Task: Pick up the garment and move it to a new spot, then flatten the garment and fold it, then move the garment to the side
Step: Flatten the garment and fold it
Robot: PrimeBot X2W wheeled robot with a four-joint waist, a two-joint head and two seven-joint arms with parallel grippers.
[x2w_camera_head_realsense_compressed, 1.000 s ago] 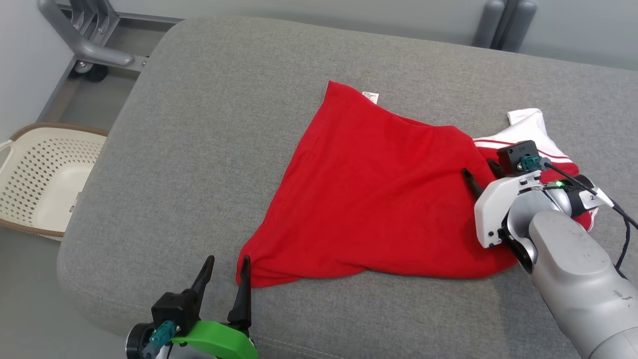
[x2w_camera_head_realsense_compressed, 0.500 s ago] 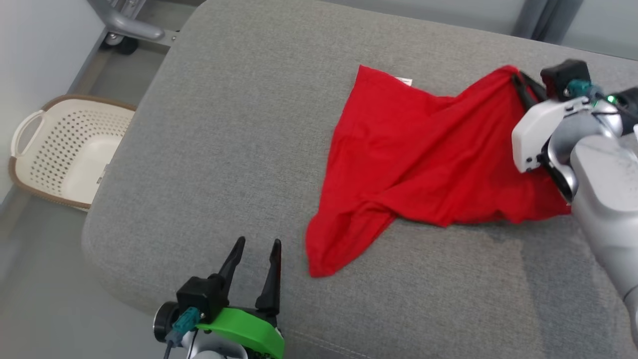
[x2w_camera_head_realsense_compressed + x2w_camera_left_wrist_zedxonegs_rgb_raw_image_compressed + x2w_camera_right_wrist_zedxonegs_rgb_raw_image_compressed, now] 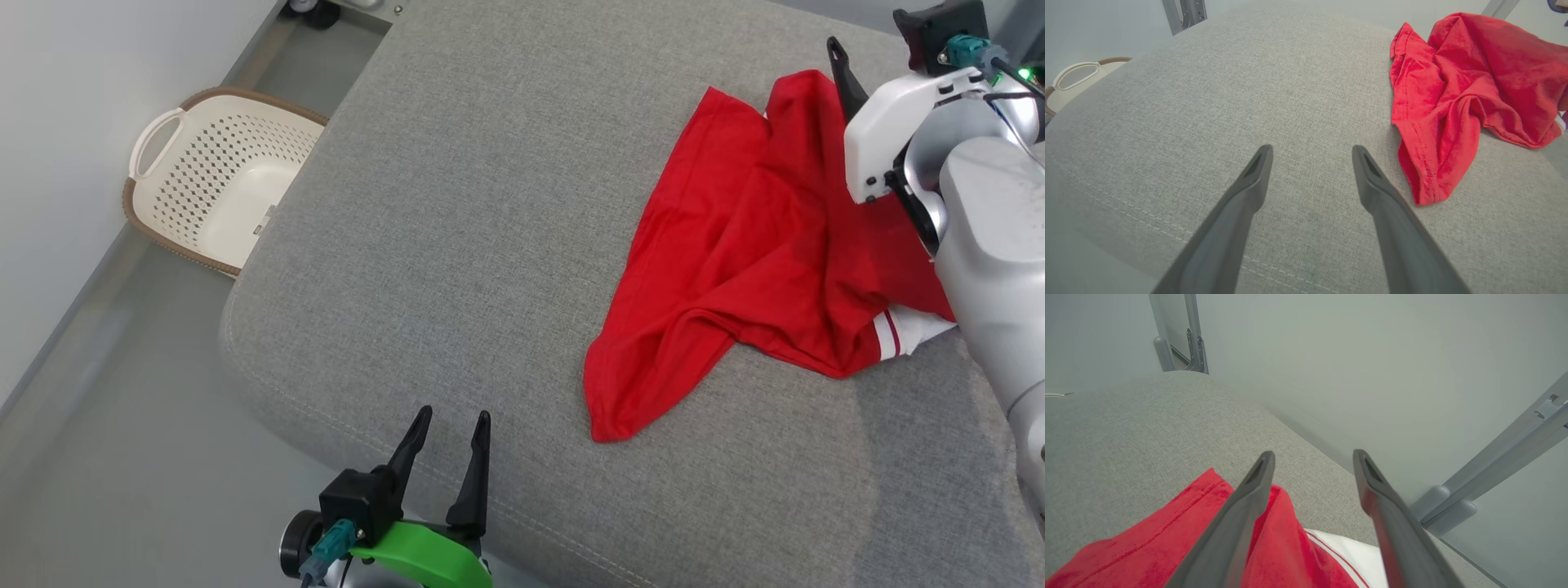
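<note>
Red garment [image 3: 759, 253], crumpled on the right of the grey worktop [image 3: 490, 204]. It is judged soft, light and limp, best pinched at a hem corner. The right tool [image 3: 1313, 454] is spread, empty, over its far edge. The left tool [image 3: 454, 414] is spread, well apart. 1 basket [image 3: 245, 98] is seen on the floor, obstructing nothing.

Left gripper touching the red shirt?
Apart. The head view shows bare grey cushion between the left gripper and the red shirt's nearest corner; the left wrist view shows the same gap.
</note>
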